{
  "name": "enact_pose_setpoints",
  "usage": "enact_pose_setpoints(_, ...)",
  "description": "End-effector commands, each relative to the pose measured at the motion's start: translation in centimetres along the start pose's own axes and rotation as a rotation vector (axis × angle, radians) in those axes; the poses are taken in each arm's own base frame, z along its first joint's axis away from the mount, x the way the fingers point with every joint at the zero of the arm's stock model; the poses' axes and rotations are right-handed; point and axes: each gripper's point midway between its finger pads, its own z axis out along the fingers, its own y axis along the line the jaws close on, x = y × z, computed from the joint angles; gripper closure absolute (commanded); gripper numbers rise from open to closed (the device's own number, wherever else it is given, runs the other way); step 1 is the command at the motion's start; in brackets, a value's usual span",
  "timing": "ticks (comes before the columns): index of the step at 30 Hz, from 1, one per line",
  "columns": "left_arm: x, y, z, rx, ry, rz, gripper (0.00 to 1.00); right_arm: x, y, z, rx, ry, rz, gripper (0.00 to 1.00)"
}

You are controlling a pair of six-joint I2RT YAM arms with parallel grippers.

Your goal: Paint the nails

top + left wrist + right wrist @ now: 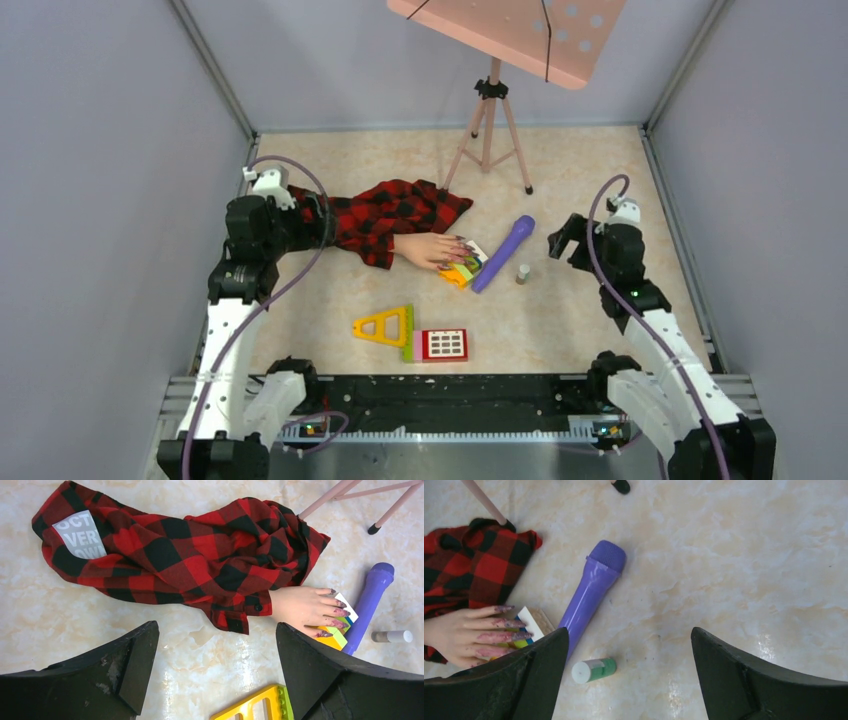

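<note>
A flesh-coloured mannequin hand (432,250) in a red-and-black plaid sleeve (390,215) lies mid-table, its fingers resting on coloured blocks (462,270). Its nails (340,612) (511,625) look smeared dark purple. A small bottle with a white cap (594,670) (522,272) lies on the table just right of a purple toy microphone (591,592). My left gripper (215,630) hovers open over the sleeve's left part, left of the hand. My right gripper (629,632) hovers open and empty, the bottle below it near its left finger.
A yellow triangle frame (385,325) and a red window tile (443,344) lie near the front. A pink music stand on a tripod (490,120) stands at the back. Grey walls close in the table on three sides.
</note>
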Motion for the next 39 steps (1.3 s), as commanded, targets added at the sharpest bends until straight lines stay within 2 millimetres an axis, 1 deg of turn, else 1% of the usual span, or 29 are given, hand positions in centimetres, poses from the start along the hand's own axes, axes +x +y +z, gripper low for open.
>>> enact_pose_setpoints(1, 0.2, -0.2, -0.2, 0.016, -0.01, 0.03, 0.07, 1.8, 2.5, 0.0, -0.092, 0.167, -0.015, 0.16)
enact_pose_setpoints(3, 0.9, 0.1, -0.3, 0.007, -0.008, 0.029, 0.07, 3.3, 2.9, -0.2, -0.087, 0.226, -0.039, 0.19)
enact_pose_setpoints(6, 0.9, -0.2, -0.5, 0.026, -0.026, 0.027, 0.07, 5.2, 3.8, -0.5, -0.081, 0.282, -0.082, 0.22)
enact_pose_setpoints(9, 0.9, -0.3, -0.5, 0.034, -0.025, 0.027, 0.07, 6.5, 5.1, -0.4, -0.074, 0.316, -0.136, 0.24)
enact_pose_setpoints(11, 1.0, -0.3, -0.4, 0.035, -0.02, 0.027, 0.07, 7.0, 6.1, -0.1, -0.072, 0.321, -0.166, 0.27)
enact_pose_setpoints(14, 1.1, -0.4, -0.4, 0.04, -0.018, 0.025, 0.07, 7.4, 7.1, 0.6, -0.067, 0.322, -0.189, 0.34)
enact_pose_setpoints(17, 1.1, -0.4, -0.4, 0.041, -0.017, 0.024, 0.07, 7.8, 7.5, 1.0, -0.042, 0.33, -0.219, 0.4)
enact_pose_setpoints(25, 1.4, 0.0, -0.2, 0.021, 0.0, 0.026, 0.07, 9.0, 7.3, 1.3, 0.009, 0.352, -0.287, 0.51)
enact_pose_setpoints(32, 1.7, 0.1, 0.0, 0.018, 0.017, 0.029, 0.07, 9.4, 7.2, 2.0, 0.033, 0.345, -0.301, 0.53)
enact_pose_setpoints(39, 1.7, 0.4, 0.0, 0.003, 0.02, 0.031, 0.07, 9.6, 7.3, 2.4, 0.042, 0.347, -0.322, 0.6)
